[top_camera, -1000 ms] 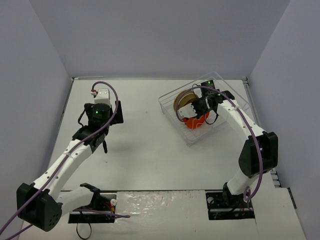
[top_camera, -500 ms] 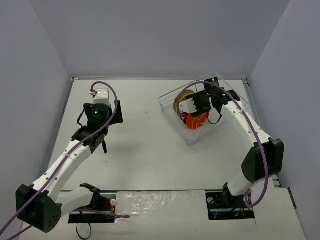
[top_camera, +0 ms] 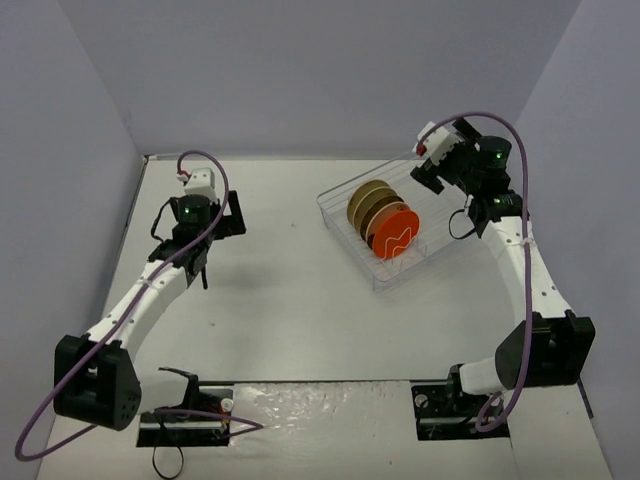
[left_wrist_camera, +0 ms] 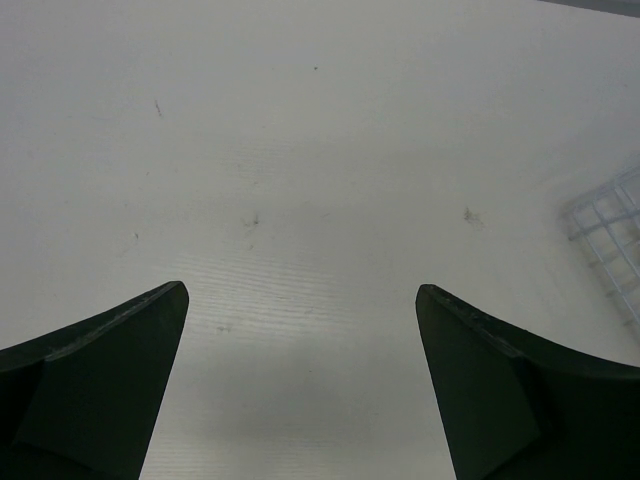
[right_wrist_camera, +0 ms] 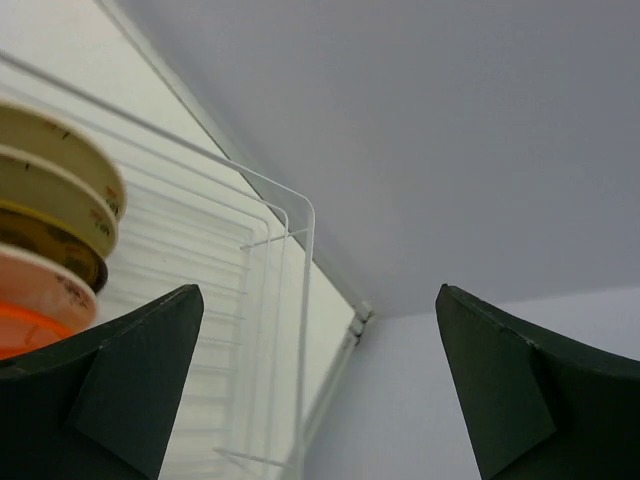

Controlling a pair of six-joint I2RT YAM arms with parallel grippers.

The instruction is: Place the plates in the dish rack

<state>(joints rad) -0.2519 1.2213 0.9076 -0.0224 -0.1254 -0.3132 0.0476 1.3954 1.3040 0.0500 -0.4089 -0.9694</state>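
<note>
1. 5 plates (top_camera: 382, 218) stand in a row in the rack (top_camera: 440, 245), far right on the table (top_camera: 290, 290).
2. The right gripper (right_wrist_camera: 318, 292) is wide open and empty, above the rack's far corner.
3. The left gripper (left_wrist_camera: 300, 290) is wide open and empty, far left.

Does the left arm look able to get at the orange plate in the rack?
Probably yes, at a stretch. Bare table lies between the left gripper and the dish rack, the orange plate stands at the near end of the row, and the right gripper is up beyond the rack's far side.
</note>
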